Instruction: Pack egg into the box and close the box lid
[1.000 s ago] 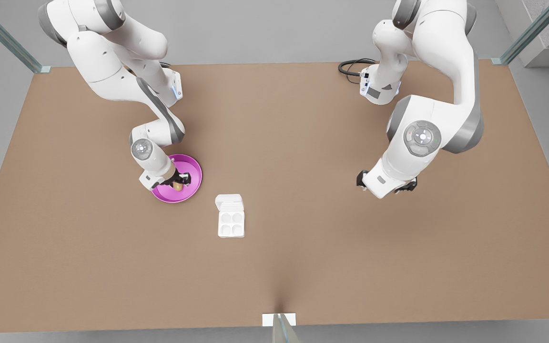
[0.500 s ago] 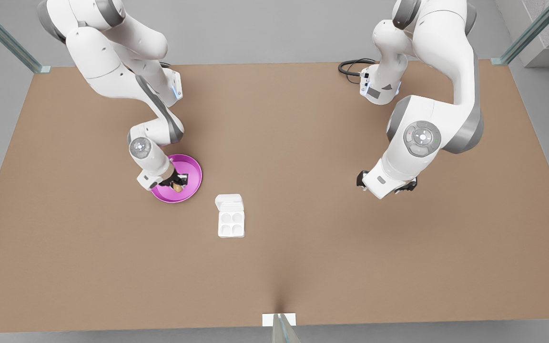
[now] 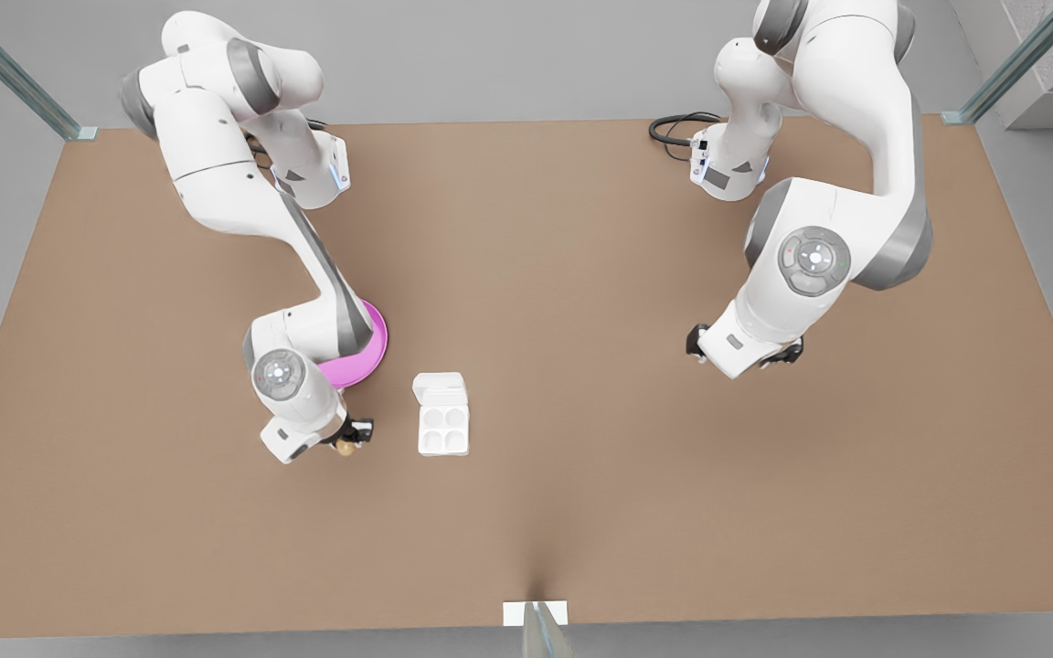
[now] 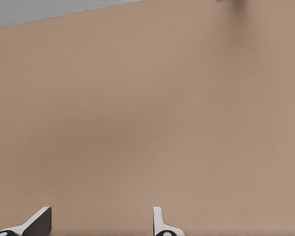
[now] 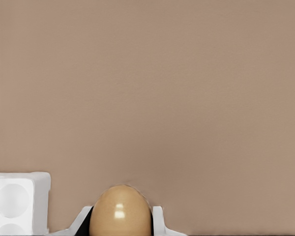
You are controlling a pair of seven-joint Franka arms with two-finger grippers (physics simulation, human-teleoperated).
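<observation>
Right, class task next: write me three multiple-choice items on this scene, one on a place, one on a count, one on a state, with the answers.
1. Where is the egg?
A. on the pink plate
B. between the right gripper's fingers, beside the box
C. in a cup of the box

2. How many round cups has the box?
A. two
B. four
C. six

3. How does the box lid stand?
A. shut over the cups
B. folded open
C. torn off, lying far from the box

Answers:
1 B: the right wrist view shows the fingers clasping the egg.
2 B: there are two rows of two, all empty.
3 B: the cups lie uncovered, with the lid joined at the far edge.

The left gripper waits open at the front view's right.
</observation>
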